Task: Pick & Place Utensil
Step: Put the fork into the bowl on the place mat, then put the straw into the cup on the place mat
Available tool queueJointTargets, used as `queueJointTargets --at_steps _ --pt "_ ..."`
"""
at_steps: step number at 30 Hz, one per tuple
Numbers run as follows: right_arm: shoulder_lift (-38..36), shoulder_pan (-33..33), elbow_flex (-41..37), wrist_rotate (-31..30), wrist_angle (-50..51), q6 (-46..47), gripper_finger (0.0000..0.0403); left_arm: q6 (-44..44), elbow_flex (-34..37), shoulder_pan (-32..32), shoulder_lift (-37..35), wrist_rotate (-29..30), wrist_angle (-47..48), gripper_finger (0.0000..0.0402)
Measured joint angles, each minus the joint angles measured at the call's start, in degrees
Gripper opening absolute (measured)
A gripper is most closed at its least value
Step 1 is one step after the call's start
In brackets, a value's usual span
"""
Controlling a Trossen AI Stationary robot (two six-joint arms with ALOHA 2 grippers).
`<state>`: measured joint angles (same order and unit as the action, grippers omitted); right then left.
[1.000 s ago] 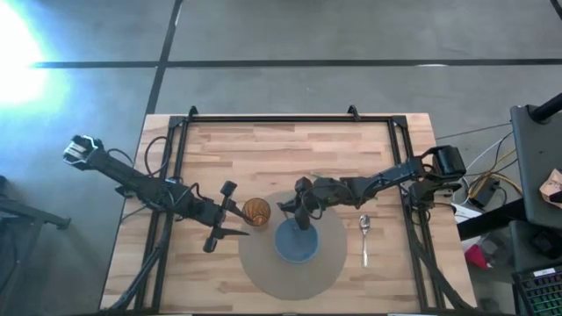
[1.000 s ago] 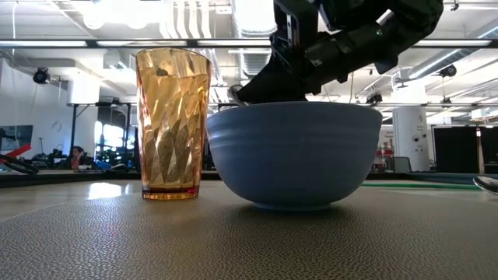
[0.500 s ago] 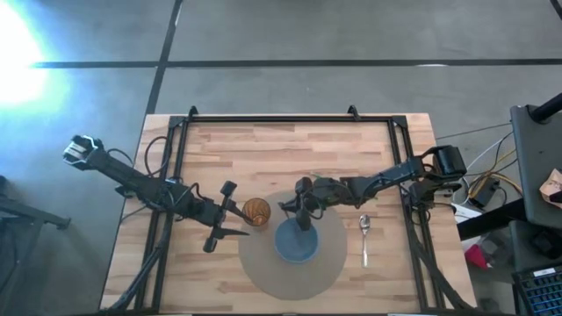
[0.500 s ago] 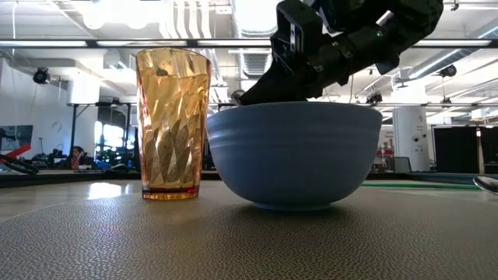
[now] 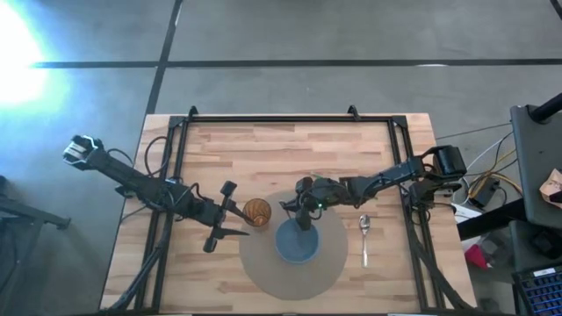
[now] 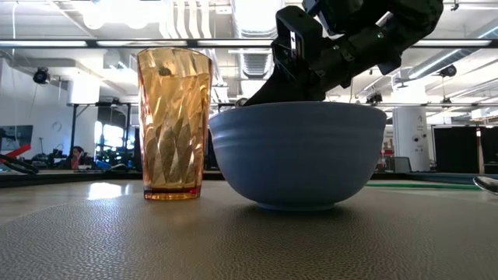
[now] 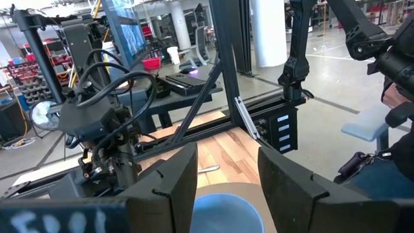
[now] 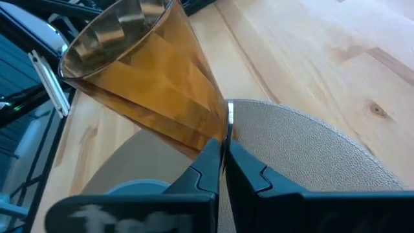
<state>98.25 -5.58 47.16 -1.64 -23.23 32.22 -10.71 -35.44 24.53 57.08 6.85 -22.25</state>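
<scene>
Pinching a thin utensil point(image 8: 229, 123) upright, right gripper point(image 5: 305, 213) hangs over bowl point(image 5: 297, 243).

On the mat point(image 5: 263, 272), the glass point(image 5: 256, 211) stands left of the bowl point(image 5: 297, 243); a spoon point(image 5: 365, 235) lies right, seemingly just off it.

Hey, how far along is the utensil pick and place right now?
Done: the right gripper is shut on a thin metal utensil. In hand: it hangs at the blue bowl, beside the amber cup. Left: releasing it; a spoon lies beside the mat. The left gripper waits open.
</scene>
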Motion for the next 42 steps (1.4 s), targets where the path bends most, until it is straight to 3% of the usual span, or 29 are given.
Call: queueJointTargets --at_steps 26,42 --pt "-1.5 0.0 -0.1 0.2 5.1 0.4 0.0093 0.0 0.0 0.0 0.0 0.0 0.1 0.0167" --pt "-15.2 0.0 0.2 0.1 22.8 -3.0 0.0099 0.0 0.0 0.0 0.0 0.0 0.3 0.0167"
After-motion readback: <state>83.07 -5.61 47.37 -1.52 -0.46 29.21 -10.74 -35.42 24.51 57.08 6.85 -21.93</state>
